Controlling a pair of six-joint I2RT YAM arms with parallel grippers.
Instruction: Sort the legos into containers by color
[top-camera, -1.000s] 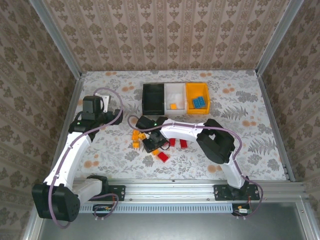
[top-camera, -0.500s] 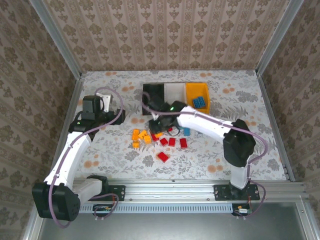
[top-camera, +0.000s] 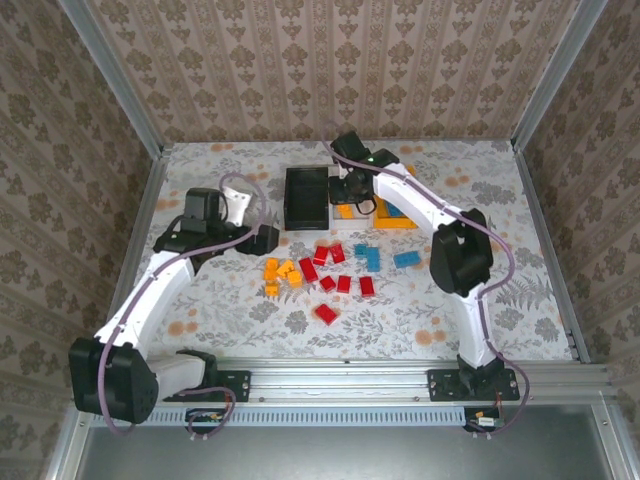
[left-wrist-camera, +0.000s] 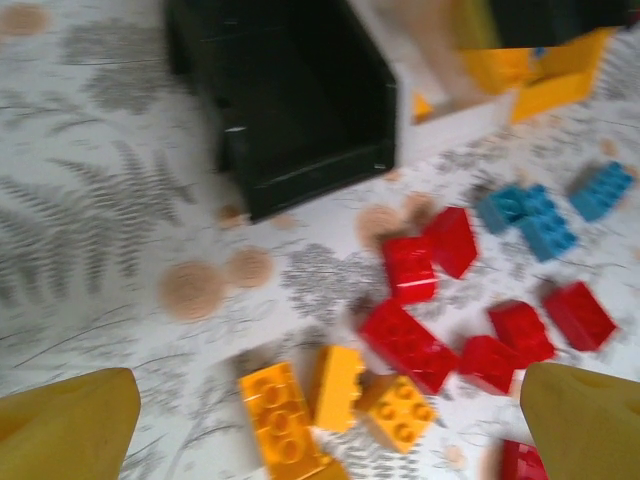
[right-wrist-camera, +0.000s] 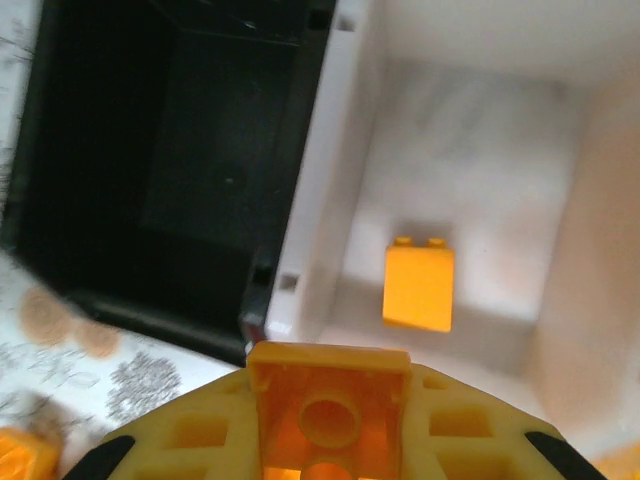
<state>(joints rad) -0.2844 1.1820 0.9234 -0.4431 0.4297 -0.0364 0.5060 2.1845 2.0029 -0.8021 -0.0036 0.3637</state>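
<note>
My right end effector (right-wrist-camera: 330, 440) is clamped on an orange-yellow brick (right-wrist-camera: 330, 395), hanging over the near edge of the white bin (right-wrist-camera: 470, 130). A second brick (right-wrist-camera: 419, 287) of the same colour lies inside that bin, next to the black bin (right-wrist-camera: 170, 150). My left end effector (top-camera: 264, 238) stands wide and empty above the worktop (top-camera: 540, 300), beside the loose legos (top-camera: 330, 268).

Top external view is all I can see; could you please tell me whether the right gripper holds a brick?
Observer: Yes, the right gripper is shut on an orange brick, hollow underside toward the wrist camera.
Operator: What is in the white bin?
Observer: The white bin holds a second brick, also orange, flat on its floor.
Operator: And the left gripper?
Observer: The left gripper is open above loose orange bricks.
</note>
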